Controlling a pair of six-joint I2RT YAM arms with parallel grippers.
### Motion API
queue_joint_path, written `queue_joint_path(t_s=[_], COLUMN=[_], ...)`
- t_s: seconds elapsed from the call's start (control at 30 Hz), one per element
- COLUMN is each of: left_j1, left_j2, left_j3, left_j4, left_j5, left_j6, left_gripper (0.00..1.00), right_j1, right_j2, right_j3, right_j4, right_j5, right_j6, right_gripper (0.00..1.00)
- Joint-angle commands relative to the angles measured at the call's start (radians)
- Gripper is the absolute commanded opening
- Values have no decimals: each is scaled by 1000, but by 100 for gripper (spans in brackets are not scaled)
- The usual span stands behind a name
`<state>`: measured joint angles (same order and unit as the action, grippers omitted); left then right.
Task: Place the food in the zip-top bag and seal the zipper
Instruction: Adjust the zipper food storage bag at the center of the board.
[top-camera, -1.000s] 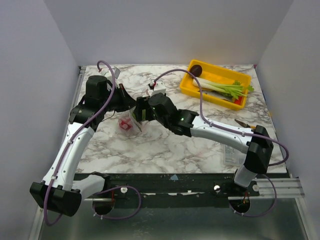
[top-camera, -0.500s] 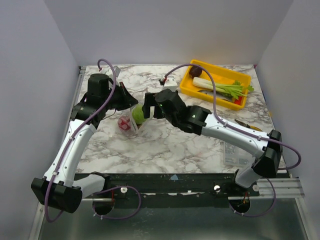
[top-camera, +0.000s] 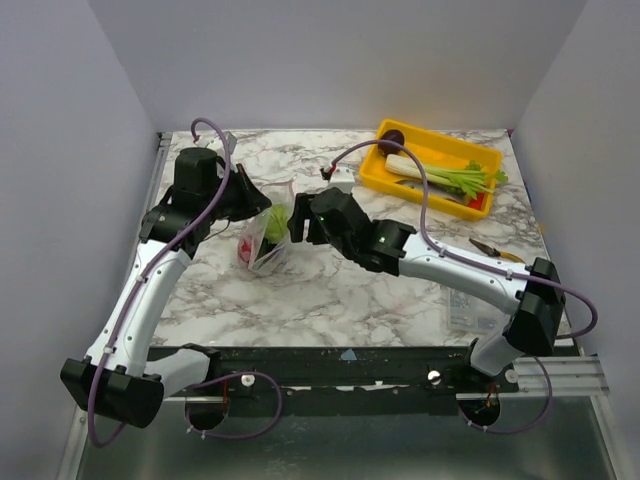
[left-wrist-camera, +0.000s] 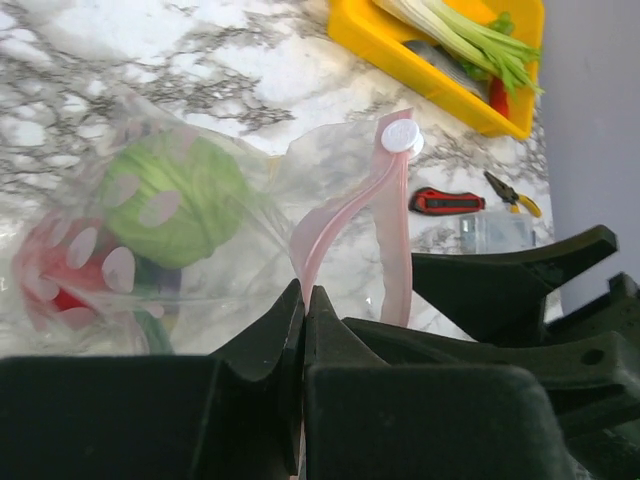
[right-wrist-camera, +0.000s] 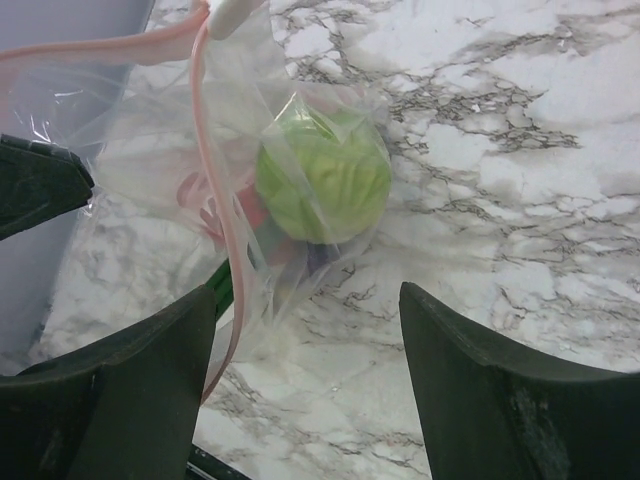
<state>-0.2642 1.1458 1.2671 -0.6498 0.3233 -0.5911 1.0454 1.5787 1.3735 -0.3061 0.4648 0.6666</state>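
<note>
The zip-top bag (top-camera: 270, 248) hangs left of centre, and my left gripper (top-camera: 260, 204) is shut on its pink zipper strip (left-wrist-camera: 335, 215). Inside the bag lie the bright green leafy ball (top-camera: 276, 222) and a red piece (top-camera: 247, 248). The left wrist view shows the green ball (left-wrist-camera: 175, 200) and the red piece (left-wrist-camera: 60, 280) through the plastic. My right gripper (top-camera: 298, 226) is open and empty just right of the bag. In its wrist view the green ball (right-wrist-camera: 322, 175) lies inside the bag (right-wrist-camera: 150, 130) ahead of the jaws. The leek (top-camera: 430, 172) and a dark purple piece (top-camera: 392, 138) lie in the yellow tray (top-camera: 372, 172).
The yellow tray stands at the back right. Pliers (top-camera: 495, 250) and a rigid clear box (top-camera: 462, 305) lie near the right arm. A red-handled tool (left-wrist-camera: 445, 202) shows in the left wrist view. The table's side walls stand close on both sides.
The green leafy ball has gone from my right gripper at the bag's mouth into the bag. The right gripper has closed slightly and drawn back a little. The left gripper still holds the strip.
</note>
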Motion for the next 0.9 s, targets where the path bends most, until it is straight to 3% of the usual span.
queue_joint_path(t_s=[0.0, 0.1, 0.27, 0.3, 0.4, 0.5, 0.63, 0.67, 0.87], left_j1=[1, 2, 3, 3, 3, 3, 3, 3, 5], left_j2=[-97, -139, -126, -109, -71, -27, 26, 42, 71], left_j3=[25, 9, 15, 13, 32, 59, 77, 87, 114], left_j4=[-42, -21, -33, -23, -26, -40, -28, -29, -21], left_j5=[-232, -299, -296, -273, -267, -286, -284, -283, -271], left_j6=[17, 58, 74, 77, 79, 72, 53, 46, 16], left_gripper=[0, 0, 0, 0, 0, 0, 0, 0, 0], right_j1=[-27, -123, -343, -462, -565, -580, -579, -572, -464], right_j2=[-9, -37, -70, -51, -10, 46, 88, 91, 17], right_j3=[78, 78, 27, 14, 16, 68, 90, 83, 50], right_j4=[39, 56, 135, 196, 283, 297, 392, 421, 362], right_j5=[29, -32, -184, -241, -425, -562, -885, -980, -984], right_j6=[-71, -82, -60, -49, -55, -132, -176, -179, -266], right_gripper=[76, 76, 79, 85, 87, 91, 91, 98, 100])
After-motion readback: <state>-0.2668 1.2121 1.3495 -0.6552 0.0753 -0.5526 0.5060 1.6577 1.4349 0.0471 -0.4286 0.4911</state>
